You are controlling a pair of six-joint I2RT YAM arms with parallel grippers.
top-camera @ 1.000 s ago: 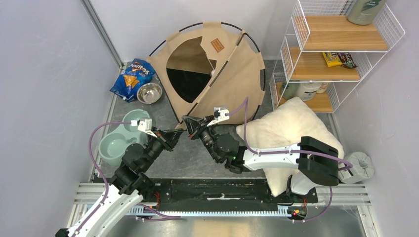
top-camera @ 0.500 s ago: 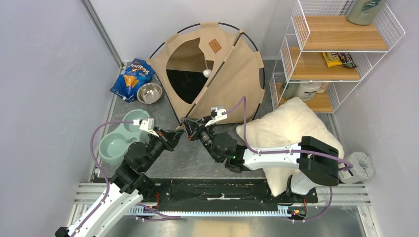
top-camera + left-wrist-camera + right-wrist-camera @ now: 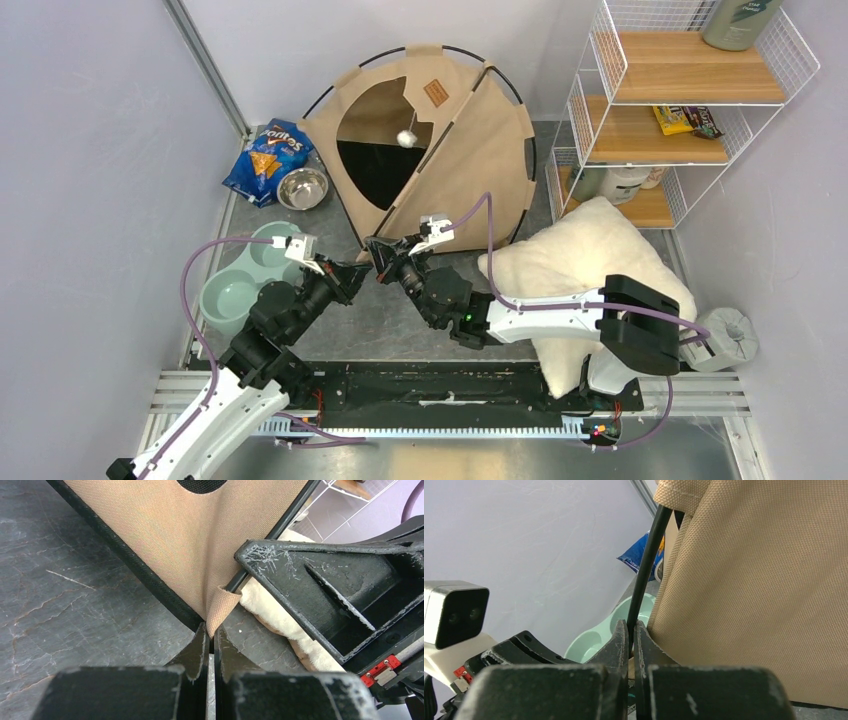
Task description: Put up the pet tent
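Note:
The tan canvas pet tent (image 3: 470, 150) stands at the back of the floor, arched doorway facing front-left, brown label (image 3: 437, 93) near its top, black poles arching over it. Both grippers meet at its near bottom corner. My left gripper (image 3: 357, 268) is shut on the small tan fabric loop (image 3: 220, 607) at that corner (image 3: 211, 632). My right gripper (image 3: 378, 247) is shut on the thin black pole (image 3: 646, 565) just beside the tent wall (image 3: 754, 585); its tips (image 3: 631, 627) pinch the pole's lower end. The right gripper's body (image 3: 325, 590) fills the right of the left wrist view.
A fluffy white pillow (image 3: 580, 270) lies right of the tent, under the right arm. A mint double pet bowl (image 3: 240, 280), a steel bowl (image 3: 303, 187) and a blue chip bag (image 3: 265, 160) sit at left. A white wire shelf (image 3: 670, 110) stands at back right.
Both grippers have barely moved, staying at the tent's near corner. The small white ball hanging in the doorway has swung to the left.

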